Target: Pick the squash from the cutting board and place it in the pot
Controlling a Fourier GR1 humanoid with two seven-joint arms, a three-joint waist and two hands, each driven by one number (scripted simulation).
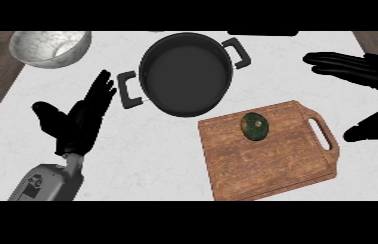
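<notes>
A dark green squash (255,126) lies on the upper part of the wooden cutting board (269,163) at the lower right. The black two-handled pot (184,74) stands behind and left of the board, with nothing inside. My right hand (347,67) hovers open at the right edge, fingers spread pointing left, its thumb lower down by the board's handle; it is apart from the squash. My left hand (77,119) rests open at the left, fingers up, just left of the pot's near handle.
A grey marbled bowl (50,47) sits at the back left corner. A dark object (262,33) shows at the back edge behind the pot. Brown strips at both upper corners mark the white counter's side edges.
</notes>
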